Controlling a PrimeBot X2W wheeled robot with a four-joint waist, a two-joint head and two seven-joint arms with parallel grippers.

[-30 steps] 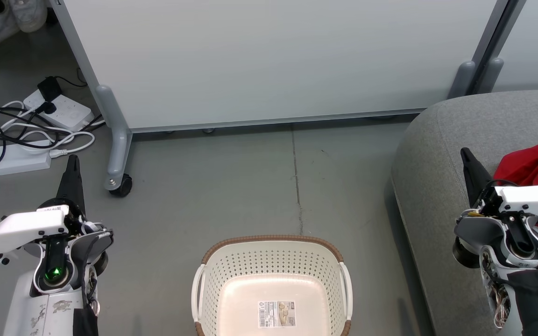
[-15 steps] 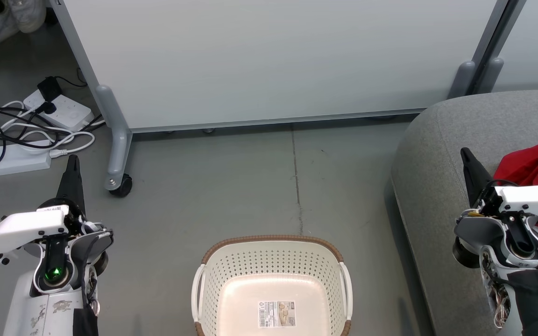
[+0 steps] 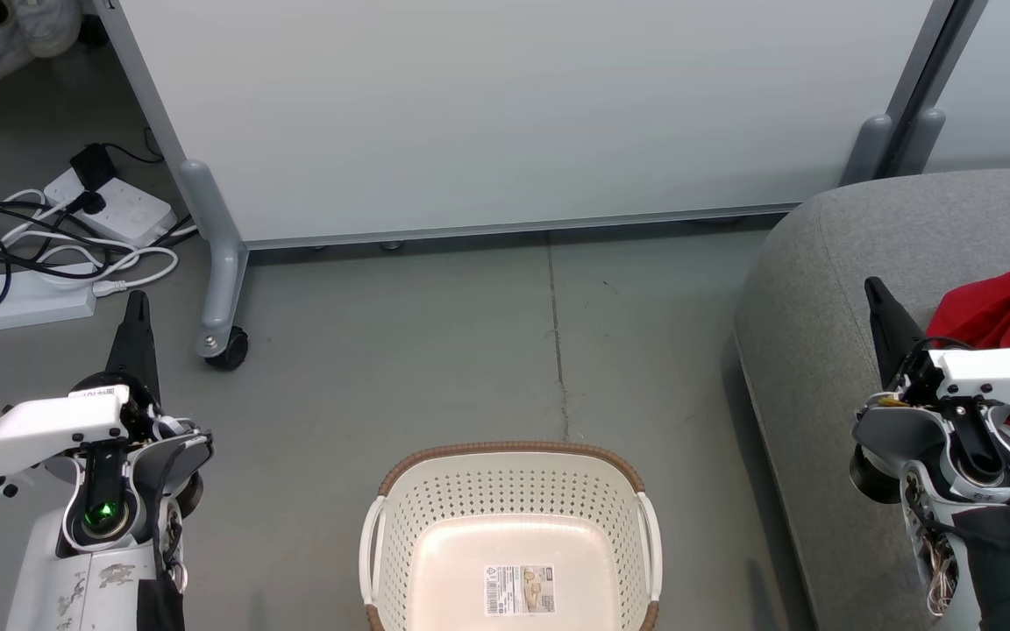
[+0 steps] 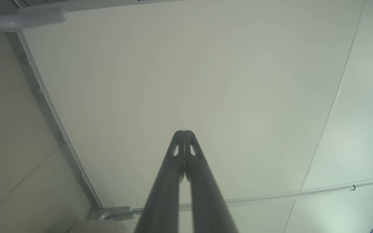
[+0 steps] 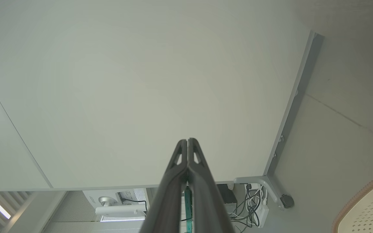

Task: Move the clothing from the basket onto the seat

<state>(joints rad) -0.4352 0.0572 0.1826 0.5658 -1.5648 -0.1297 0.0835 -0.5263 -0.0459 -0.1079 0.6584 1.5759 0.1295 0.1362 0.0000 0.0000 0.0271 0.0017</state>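
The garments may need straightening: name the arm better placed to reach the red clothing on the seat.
Right. The right fingers hang over the seat beside the clothing; the left fingers sit to the left of the basket.

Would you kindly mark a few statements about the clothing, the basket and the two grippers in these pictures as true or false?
1. The basket has clothing in it. False: there is just a barcode sticker on its bottom.
2. The red clothing lies on the grey seat. True.
3. The left gripper is open. False: its fingers are pressed together, holding nothing.
4. The right gripper is shut and empty. True.
5. The basket stands on the seat. False: it stands on the floor, beside the seat.
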